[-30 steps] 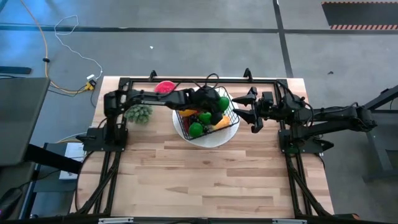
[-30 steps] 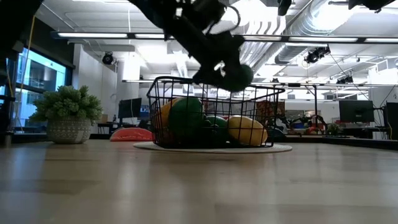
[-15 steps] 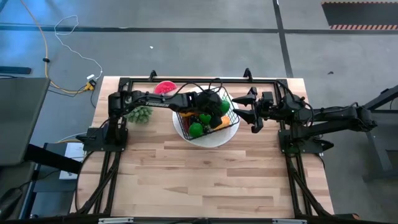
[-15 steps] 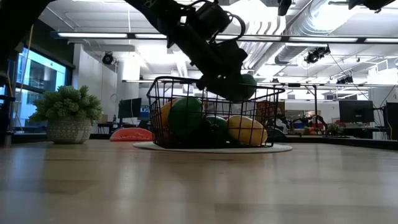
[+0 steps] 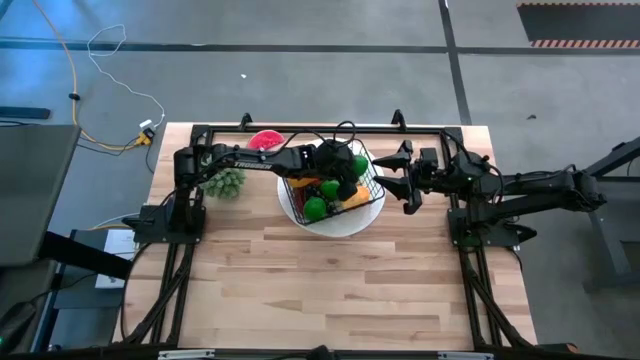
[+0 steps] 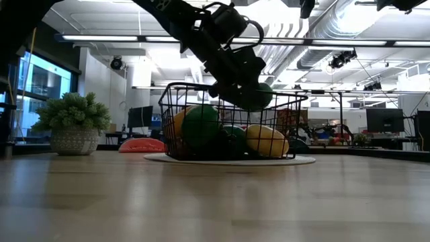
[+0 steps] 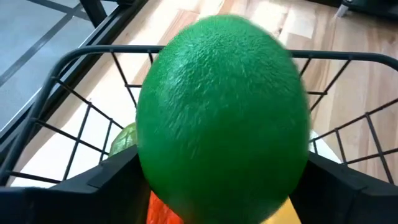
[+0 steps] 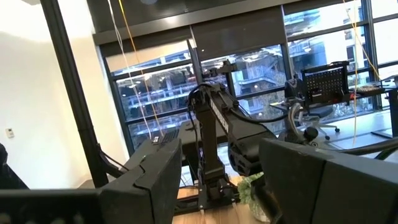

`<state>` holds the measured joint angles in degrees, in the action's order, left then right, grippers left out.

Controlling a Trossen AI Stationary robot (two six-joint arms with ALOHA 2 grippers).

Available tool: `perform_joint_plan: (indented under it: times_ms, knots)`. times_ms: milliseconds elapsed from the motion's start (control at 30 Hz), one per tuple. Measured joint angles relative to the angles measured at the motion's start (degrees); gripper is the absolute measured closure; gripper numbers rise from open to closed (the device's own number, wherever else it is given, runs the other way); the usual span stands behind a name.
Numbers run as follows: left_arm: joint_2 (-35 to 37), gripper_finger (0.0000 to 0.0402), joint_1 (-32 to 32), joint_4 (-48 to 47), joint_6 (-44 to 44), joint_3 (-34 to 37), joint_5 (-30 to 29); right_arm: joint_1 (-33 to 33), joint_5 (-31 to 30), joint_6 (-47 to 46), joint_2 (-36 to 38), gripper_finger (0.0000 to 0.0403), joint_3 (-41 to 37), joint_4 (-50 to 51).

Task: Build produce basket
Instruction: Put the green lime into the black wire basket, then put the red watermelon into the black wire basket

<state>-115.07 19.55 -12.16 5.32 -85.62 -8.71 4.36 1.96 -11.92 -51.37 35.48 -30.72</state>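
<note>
Produce, a round green lime (image 7: 222, 112), had sunk with our left gripper (image 5: 345, 168) inside the black wire-mesh basket (image 6: 171, 121), fingers loosening around it, nearly placed.

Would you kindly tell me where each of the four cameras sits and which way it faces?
High: overhead, straight down; both arms, basket on plate.
Low: table height, level; left tool at the basket rim.
Left wrist: on the left arm, facing a lime between its fingers over the basket.
Right wrist: on the right arm, facing the windows; its fingers show, open and empty.
Shared: high, low and left wrist all show the basket.
</note>
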Motion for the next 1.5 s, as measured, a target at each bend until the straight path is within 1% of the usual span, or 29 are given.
perform_joint_plan:
  times_ms: [133,267,367,467,633,767,833,867,933,1000,1033,1167,1267,1367,1500]
  knots:
    - [0.0,0.0057,0.0,0.0,0.0,0.0,0.5,0.0,0.0,0.0,0.0,0.0206,0.0,0.1]
    - [0.0,0.0036,0.0,0.0,0.0,0.0,3.5,0.0,0.0,0.0,0.0,0.0206,0.0,0.0]
    - [0.1,0.0025,0.0,0.0,0.0,0.0,3.8,0.0,0.0,0.0,0.0,0.0206,0.0,0.0]
    - [2.0,0.0022,0.0,-1.3,-1.1,0.1,4.2,0.0,0.0,0.0,0.0,0.0206,0.0,0.0]
    - [10.1,0.0023,0.8,-4.7,-6.4,0.0,4.9,0.0,0.0,0.4,0.0,0.0206,0.0,0.3]
    - [18.4,0.0023,1.9,-8.4,-4.2,0.0,3.5,0.0,0.0,0.4,0.0,0.0206,0.0,1.0]
    - [23.2,0.0023,2.3,-7.9,-3.0,1.1,4.1,0.0,0.0,0.4,0.0,0.0206,0.0,1.4]
    - [25.8,0.0023,2.1,-6.0,-3.3,2.4,4.9,0.0,0.0,0.3,0.0,0.0206,0.0,1.6]
    - [31.0,0.0023,1.4,-0.9,-5.6,6.4,9.1,0.0,0.0,0.1,0.0,0.0206,0.0,2.1]
    - [36.0,0.0023,0.5,5.9,-6.7,12.3,13.4,0.0,0.0,0.1,0.0,0.0206,0.0,2.3]
    - [38.4,0.0023,0.0,9.9,-6.2,15.9,14.6,0.0,0.0,0.1,0.0,0.0206,0.0,2.3]
    - [47.6,0.0023,-1.7,25.9,-1.0,32.3,14.6,0.0,0.0,0.3,0.0,0.0206,0.0,2.3]
    - [53.5,0.0023,-3.3,34.4,3.1,42.8,15.7,0.0,0.0,0.4,0.0,0.0206,0.0,2.3]
    - [58.0,0.0023,-4.5,39.3,6.9,49.8,16.5,0.0,0.0,0.5,0.0,0.0206,0.0,2.3]
    - [62.3,0.0023,-4.9,40.3,10.2,53.6,15.9,0.0,0.0,2.1,0.0,0.0206,0.0,2.4]
